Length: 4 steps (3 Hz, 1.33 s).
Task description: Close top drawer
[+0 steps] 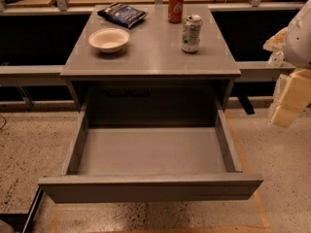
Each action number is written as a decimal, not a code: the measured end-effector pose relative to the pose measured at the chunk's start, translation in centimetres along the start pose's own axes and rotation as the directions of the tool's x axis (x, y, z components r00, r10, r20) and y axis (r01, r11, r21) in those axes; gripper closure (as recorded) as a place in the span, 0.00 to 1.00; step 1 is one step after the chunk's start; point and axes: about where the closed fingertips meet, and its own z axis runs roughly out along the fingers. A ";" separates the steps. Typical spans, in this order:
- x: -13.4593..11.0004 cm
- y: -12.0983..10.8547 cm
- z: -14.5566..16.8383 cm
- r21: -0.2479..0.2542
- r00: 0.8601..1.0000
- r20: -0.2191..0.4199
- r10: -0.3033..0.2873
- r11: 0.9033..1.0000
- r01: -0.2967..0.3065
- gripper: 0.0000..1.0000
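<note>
The top drawer (150, 187) is a wide, shallow grey tray with a plain flat front panel. It stands pulled far out from under the grey tabletop (150, 57), and its inside is bare. My gripper (290, 101), with pale yellow fingers, hangs at the right edge of the view. It is to the right of the drawer's right side wall and above the floor, touching nothing.
On the tabletop stand a white bowl (109, 39), a red soda can (175, 7), a pale green can (191, 33) and a dark blue chip bag (122, 14). Speckled floor (29, 144) lies on both sides of the drawer. A grey rail runs behind the table.
</note>
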 end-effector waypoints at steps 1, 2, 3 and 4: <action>0.0 0.0 0.0 0.000 1.000 0.000 0.000 1.000 0.000 0.00; -0.1 -0.1 -0.2 0.008 1.000 0.002 -0.001 1.000 0.001 0.12; -0.2 0.4 0.9 -0.026 1.000 0.011 -0.011 1.000 0.011 0.34; 0.2 1.8 3.2 -0.093 1.000 0.022 -0.003 0.996 0.005 0.59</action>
